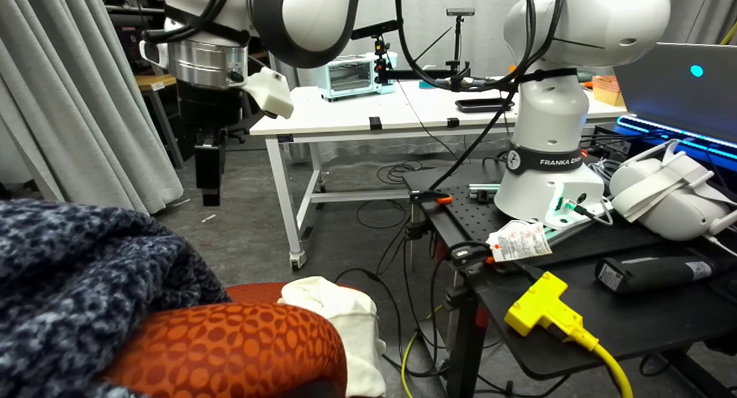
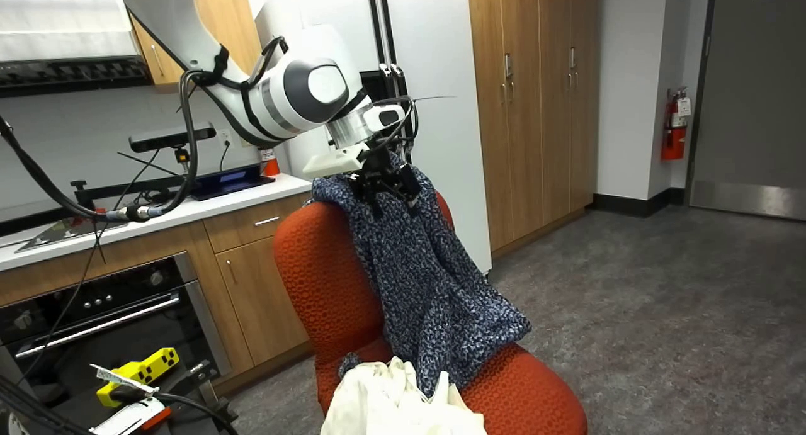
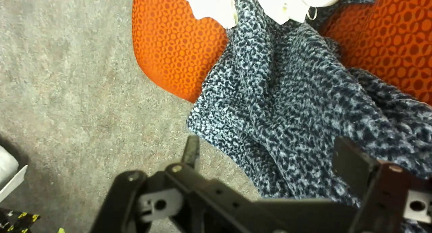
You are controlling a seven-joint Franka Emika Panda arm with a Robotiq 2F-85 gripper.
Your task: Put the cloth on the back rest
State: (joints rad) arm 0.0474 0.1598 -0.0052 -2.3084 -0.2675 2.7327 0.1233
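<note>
The cloth (image 1: 103, 288), dark navy with pale speckles, hangs over the orange-red back rest (image 1: 242, 346). In an exterior view the cloth (image 2: 422, 265) covers the top of the back rest (image 2: 308, 252) and falls down its front onto the seat. My gripper (image 2: 395, 208) is in front of the cloth's upper part there; in an exterior view the gripper (image 1: 208, 199) points down, apart from the cloth. In the wrist view the fingers of the gripper (image 3: 266, 142) are wide apart with nothing between them, above the cloth (image 3: 297, 101). The cloth's rear side shows only partly.
A cream-white fabric (image 2: 403, 403) lies on the front of the seat (image 2: 535, 391). A black table (image 1: 576, 323) with the robot base and a yellow power block (image 1: 544, 309) stands beside the chair. A white table (image 1: 414, 107) with a toaster oven is behind.
</note>
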